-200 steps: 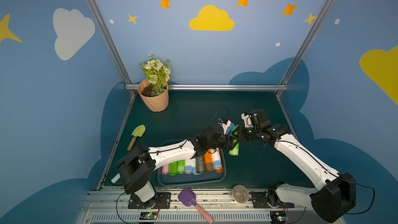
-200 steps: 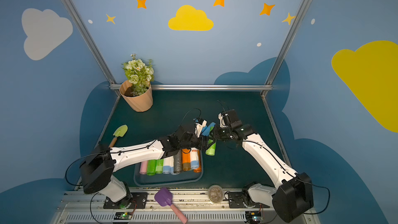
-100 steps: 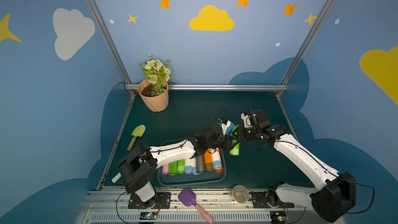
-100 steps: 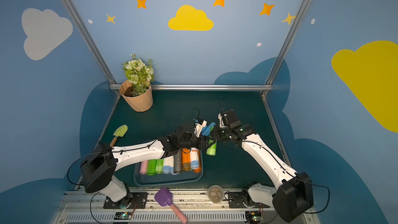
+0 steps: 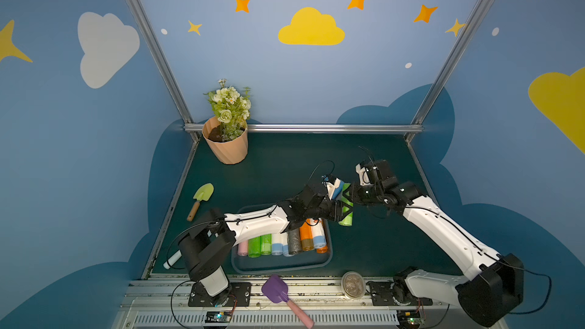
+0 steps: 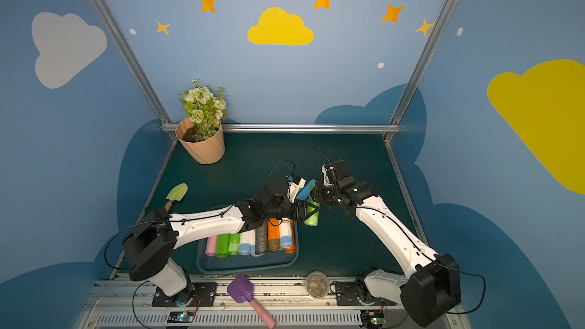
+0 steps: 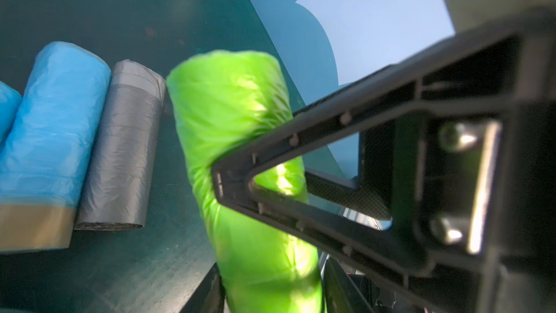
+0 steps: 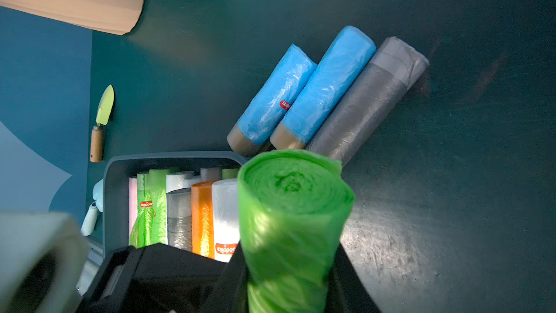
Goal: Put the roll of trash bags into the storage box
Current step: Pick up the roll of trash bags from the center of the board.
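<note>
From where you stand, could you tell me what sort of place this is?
Likely a staged robot test booth: blue walls painted with clouds and stars, silver aluminium frame bars, white left arm and right arm bolted down.

- Top views were bright, evenly lit, bowed at the edges.
- Wrist views were dimmer, the green roll (image 8: 293, 236) blurred, sheen on the mat (image 8: 391, 248).
</note>
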